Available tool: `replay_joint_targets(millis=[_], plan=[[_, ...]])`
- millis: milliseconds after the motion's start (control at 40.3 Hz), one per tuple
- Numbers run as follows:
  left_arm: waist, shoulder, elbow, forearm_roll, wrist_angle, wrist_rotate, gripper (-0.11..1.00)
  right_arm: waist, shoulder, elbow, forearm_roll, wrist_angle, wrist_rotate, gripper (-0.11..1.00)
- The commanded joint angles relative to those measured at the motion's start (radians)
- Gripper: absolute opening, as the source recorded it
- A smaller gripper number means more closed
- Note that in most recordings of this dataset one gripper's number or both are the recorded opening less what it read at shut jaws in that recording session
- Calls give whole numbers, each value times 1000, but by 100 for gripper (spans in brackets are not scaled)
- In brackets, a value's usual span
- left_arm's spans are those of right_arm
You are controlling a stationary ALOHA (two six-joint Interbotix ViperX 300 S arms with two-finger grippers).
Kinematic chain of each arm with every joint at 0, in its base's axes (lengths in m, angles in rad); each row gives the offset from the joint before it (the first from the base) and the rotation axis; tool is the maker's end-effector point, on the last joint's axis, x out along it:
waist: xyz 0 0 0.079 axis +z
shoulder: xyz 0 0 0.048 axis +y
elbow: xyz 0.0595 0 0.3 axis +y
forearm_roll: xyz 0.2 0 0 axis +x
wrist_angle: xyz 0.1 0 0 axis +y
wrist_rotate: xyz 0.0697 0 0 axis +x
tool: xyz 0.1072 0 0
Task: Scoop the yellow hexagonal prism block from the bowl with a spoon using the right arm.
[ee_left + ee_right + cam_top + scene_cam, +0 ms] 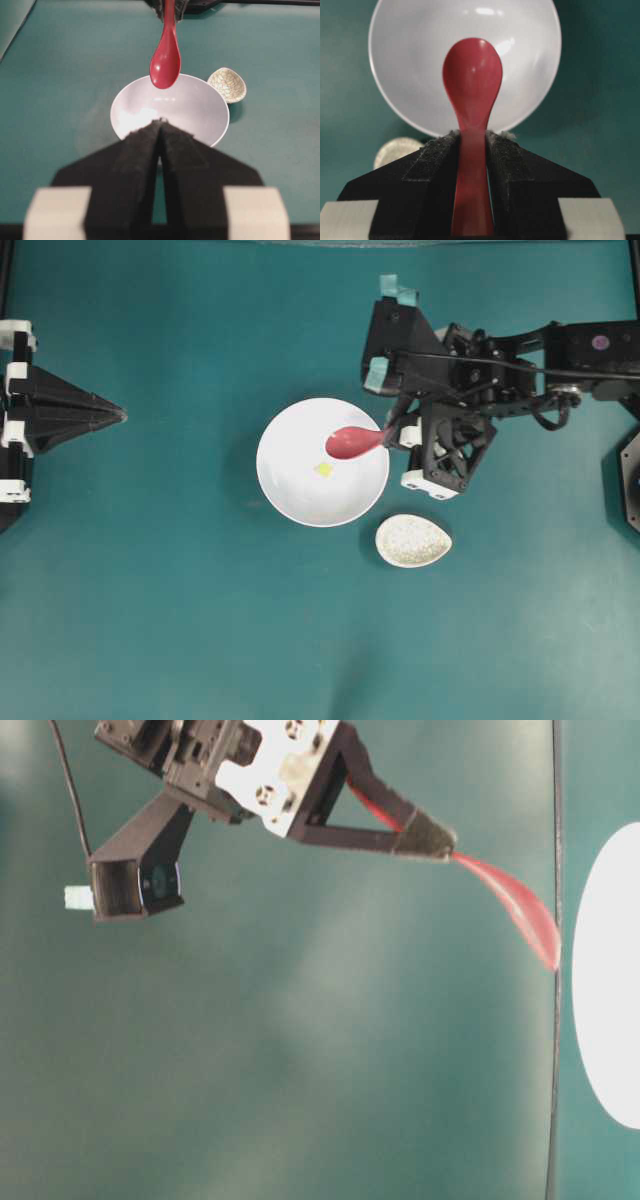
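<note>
Teal tabletop (150, 590): white bowl (285, 490) containing yellow hexagonal block (323, 469); speckled spoon rest (413, 540) beside. Right gripper (472, 137) clamped on red spoon (355, 441) handle, scoop above bowl; left gripper (118, 415) closed, empty.

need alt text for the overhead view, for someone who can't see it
The right hand holds a red spoon by its handle, scoop over a white bowl with a tiny yellow block inside. A speckled spoon rest lies beside the bowl on the teal table; the left hand sits shut at the left edge.
</note>
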Motion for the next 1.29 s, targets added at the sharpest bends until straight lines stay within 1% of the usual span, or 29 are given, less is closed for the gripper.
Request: replay_joint_targets(millis=[0,99,322,719,1042,1265], plan=[[5,6,-28,3,-3,2,1,3,-26,-8,5,15,20,23],[3,6,-26,3,-3,2,1,3,-21,-11,3,60,32,23],[5,5,-28,2,-5,2,1,3,-15,-14,5,152,35,23],[3,6,-26,3,-3,2,1,3,26,-35,25,166,26,23],[3,5,-28,3,3,2,1,3,91,-91,25,202,20,23],[3,3,-28,3,11,2,1,3,126,-112,25,216,3,23]])
